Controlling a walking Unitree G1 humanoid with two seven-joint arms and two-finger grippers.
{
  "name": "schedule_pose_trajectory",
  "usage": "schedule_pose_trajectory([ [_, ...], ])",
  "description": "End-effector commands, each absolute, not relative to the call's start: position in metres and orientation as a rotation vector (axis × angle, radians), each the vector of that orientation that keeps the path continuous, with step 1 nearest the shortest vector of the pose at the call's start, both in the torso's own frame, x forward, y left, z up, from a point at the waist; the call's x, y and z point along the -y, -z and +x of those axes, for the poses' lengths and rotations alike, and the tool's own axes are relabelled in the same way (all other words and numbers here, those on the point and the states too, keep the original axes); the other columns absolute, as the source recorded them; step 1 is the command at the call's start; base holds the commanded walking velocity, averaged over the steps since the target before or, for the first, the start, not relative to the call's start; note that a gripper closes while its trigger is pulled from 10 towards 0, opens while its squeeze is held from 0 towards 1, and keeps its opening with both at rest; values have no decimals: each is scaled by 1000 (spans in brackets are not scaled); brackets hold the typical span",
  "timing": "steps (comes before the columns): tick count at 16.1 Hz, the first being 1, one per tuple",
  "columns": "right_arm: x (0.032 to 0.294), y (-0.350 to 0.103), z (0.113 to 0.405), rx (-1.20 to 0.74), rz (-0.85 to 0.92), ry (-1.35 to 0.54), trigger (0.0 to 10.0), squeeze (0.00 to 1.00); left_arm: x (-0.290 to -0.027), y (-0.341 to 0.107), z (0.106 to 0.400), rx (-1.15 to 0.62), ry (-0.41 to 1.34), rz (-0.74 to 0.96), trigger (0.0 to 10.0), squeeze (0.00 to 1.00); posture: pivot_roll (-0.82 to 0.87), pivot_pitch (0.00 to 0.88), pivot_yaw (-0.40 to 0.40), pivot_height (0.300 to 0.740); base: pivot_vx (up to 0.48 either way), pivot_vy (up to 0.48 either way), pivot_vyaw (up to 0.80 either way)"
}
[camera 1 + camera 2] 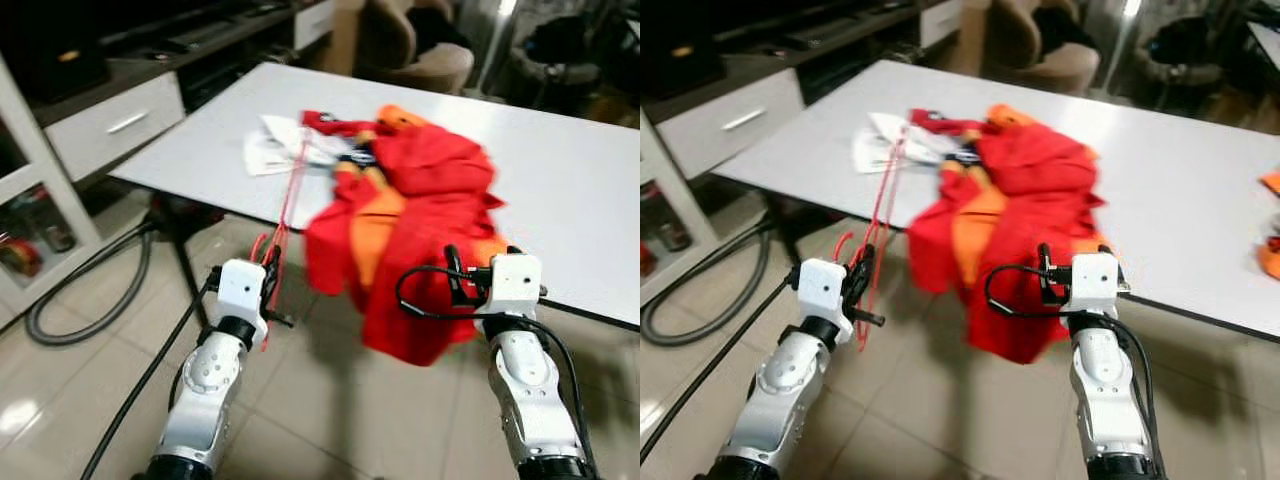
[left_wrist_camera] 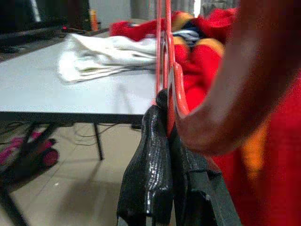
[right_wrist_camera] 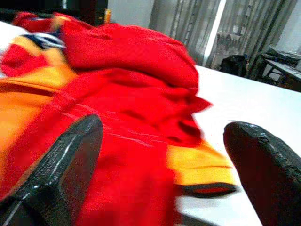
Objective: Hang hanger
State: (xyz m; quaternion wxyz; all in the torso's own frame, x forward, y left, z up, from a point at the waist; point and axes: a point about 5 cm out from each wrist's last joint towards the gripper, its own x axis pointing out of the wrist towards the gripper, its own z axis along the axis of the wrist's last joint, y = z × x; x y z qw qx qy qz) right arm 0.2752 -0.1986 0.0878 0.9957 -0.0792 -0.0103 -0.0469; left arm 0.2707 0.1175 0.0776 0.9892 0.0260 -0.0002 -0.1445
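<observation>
A thin red hanger rises in the air in front of the white table, and my left gripper is shut on its lower end. In the left wrist view the black fingers pinch the hanger. A red and orange garment lies bunched on the table and droops over the edge. My right gripper is open just in front of the drooping cloth; the right wrist view has its fingers spread wide before the garment.
Folded white cloth lies on the table beside the garment. A cabinet with a drawer stands at the left, hose and cables cross the tiled floor, and an armchair sits behind the table. Orange items lie at the table's right.
</observation>
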Motion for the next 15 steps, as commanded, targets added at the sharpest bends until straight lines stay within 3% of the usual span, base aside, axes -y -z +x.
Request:
schedule_pose_trajectory([
  [1, 203, -88, 276, 21, -164, 89, 10000, 0, -111, -81, 268, 25, 315, 35, 10000, 0, -41, 0, -24, 740, 0, -480, 0],
  [4, 202, -85, 277, 15, -160, 73, 10000, 0, -110, -81, 267, 26, 316, 26, 10000, 0, -37, 0, -26, 740, 0, -480, 0],
  [11, 191, -82, 284, -2, -144, 23, 10000, 0, -111, -82, 273, 11, 294, 18, 10000, 0, -31, 0, -22, 740, 0, 0, 0],
  [15, 184, -76, 282, -24, -134, -14, 10000, 0, -114, -82, 274, 17, 291, 30, 10000, 0, -23, 0, -29, 740, 0, 0, 781],
])
